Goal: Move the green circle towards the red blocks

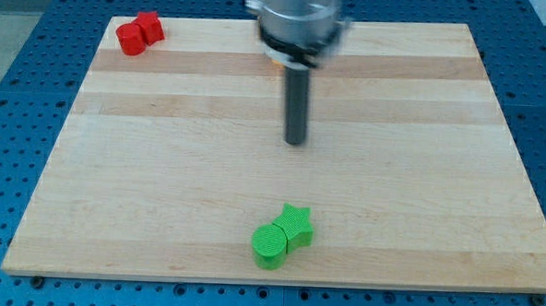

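The green circle (271, 245) lies near the view's bottom edge of the wooden board, touching a green star (297, 224) just to its upper right. Two red blocks (138, 33) sit together at the board's top left corner; their shapes are hard to make out. My tip (296, 142) is on the board's middle, well above the green blocks in the view and apart from them, far to the right of the red blocks.
The wooden board (162, 167) rests on a blue perforated table (16, 114). The arm's grey body (295, 20) hangs over the board's top middle, with a small orange object partly hidden behind it (273, 66).
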Motion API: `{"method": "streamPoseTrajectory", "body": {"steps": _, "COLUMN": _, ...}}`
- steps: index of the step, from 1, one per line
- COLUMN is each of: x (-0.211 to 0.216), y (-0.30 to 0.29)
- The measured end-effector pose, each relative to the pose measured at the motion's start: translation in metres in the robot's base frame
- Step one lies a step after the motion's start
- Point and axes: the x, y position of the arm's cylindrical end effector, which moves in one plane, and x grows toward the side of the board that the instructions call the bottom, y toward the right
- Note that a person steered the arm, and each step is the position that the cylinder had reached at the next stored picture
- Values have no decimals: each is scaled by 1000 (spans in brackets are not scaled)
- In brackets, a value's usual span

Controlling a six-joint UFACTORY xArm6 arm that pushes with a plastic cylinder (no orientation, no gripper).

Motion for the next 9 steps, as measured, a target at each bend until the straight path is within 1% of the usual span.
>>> {"method": "streamPoseTrajectory", "body": {"steps": 1, "x": 52, "y": 50}}
{"method": "streamPoseTrajectory", "body": {"steps": 2, "x": 111, "y": 9}}
{"method": "streamPoseTrajectory", "body": {"steps": 3, "x": 146, "y": -10}}
{"method": "streamPoseTrajectory", "body": {"steps": 4, "x": 159, "y": -16}}
{"method": "streamPoseTrajectory", "body": {"steps": 5, "x": 158, "y": -49}}
{"method": "streamPoseTrajectory", "body": {"steps": 7, "x": 130, "y": -146}}
{"method": "streamPoseTrajectory", "body": {"steps": 8, "x": 108, "y": -169}}
{"method": "streamPoseTrajectory", "body": {"steps": 9, "x": 80, "y": -161}}
